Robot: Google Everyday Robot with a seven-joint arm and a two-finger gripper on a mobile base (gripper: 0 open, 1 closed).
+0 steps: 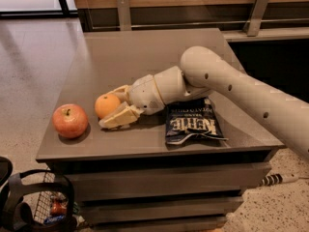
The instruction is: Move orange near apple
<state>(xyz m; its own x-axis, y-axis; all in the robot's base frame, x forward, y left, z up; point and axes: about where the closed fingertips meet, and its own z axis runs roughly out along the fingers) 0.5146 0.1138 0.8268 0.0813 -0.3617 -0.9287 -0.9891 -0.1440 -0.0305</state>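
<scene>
The orange [106,104] rests on the grey table [145,57] near its front left, a short gap to the right of the pinkish-red apple [70,121]. My gripper [106,109] reaches in from the right, low over the table. Its two cream fingers [120,117] lie on either side of the orange and are opening. The apple stands free, with its stem up, near the table's left front corner.
A dark blue chip bag [190,123] lies flat just right of the gripper, under my arm [227,83]. The table's front edge is close below the fruit. A wire basket with a black strap [41,202] stands on the floor at the lower left.
</scene>
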